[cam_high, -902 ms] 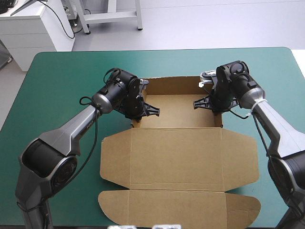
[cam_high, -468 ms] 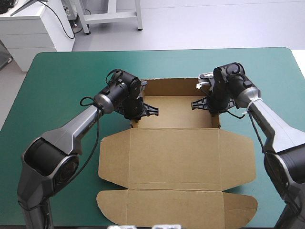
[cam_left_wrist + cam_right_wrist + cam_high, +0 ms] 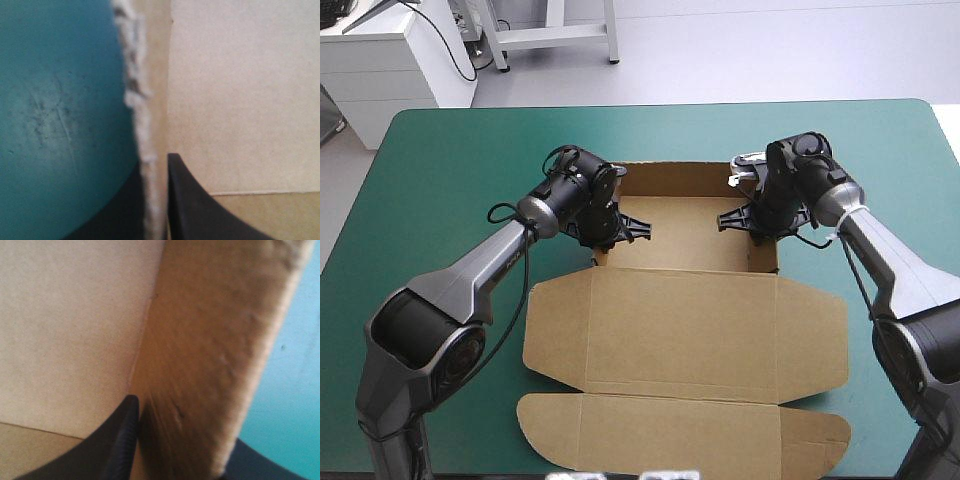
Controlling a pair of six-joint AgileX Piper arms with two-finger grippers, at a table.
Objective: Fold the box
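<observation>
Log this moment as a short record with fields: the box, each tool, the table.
box: brown board, open tray forming at the far end, lid panels flat toward the near edge
back wall: raised
left tool: shut on the left side wall, one finger inside the tray, one outside
right tool: opening around the right side wall, one finger inside the tray, one outside
table: teal-green cover, box lying around its middle
</observation>
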